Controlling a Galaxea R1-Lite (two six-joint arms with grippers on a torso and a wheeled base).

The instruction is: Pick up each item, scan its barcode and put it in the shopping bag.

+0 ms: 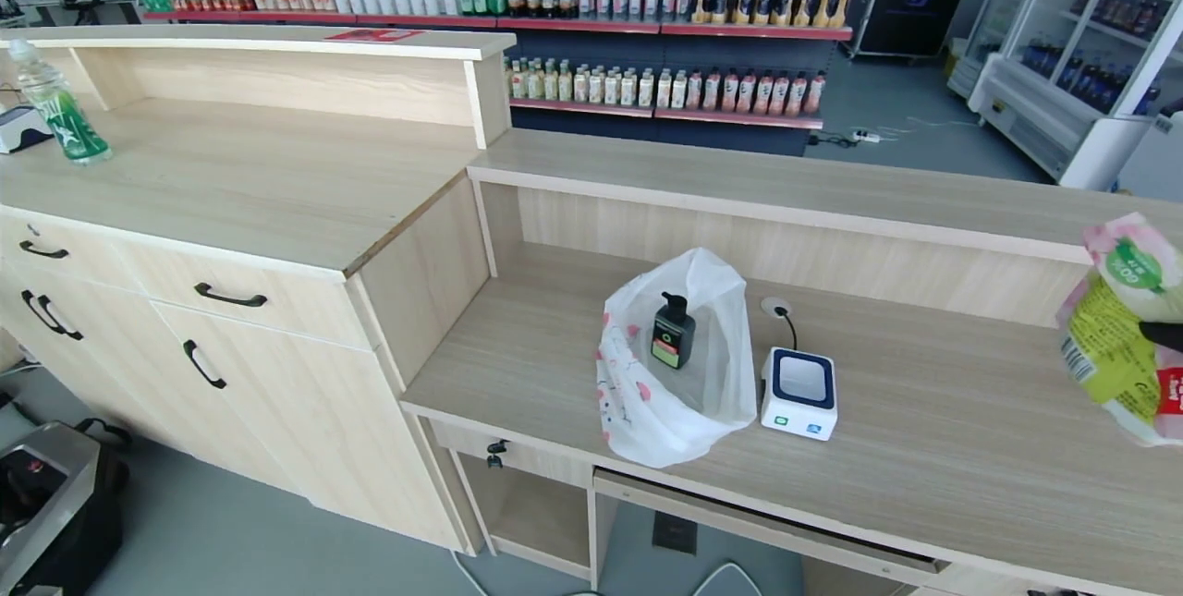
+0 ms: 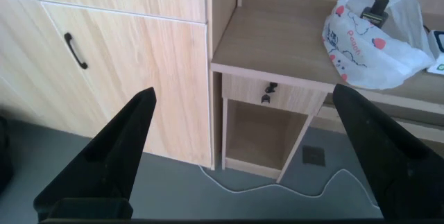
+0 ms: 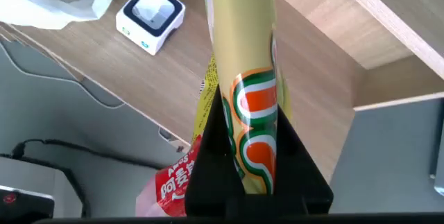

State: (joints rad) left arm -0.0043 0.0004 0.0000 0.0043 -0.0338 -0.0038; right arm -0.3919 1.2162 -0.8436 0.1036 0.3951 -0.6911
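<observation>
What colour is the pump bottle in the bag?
The bottle is black with a green-and-red label; head view shows it best.

A shop, likely a convenience store: shelves (image 1: 591, 24) of bottled drinks (image 1: 647, 88) stand behind, glass-door fridges (image 1: 1081, 42) on the right, and a wooden checkout counter (image 1: 924, 430) carries a scanner (image 1: 799, 391) and bag (image 1: 679, 425).
</observation>
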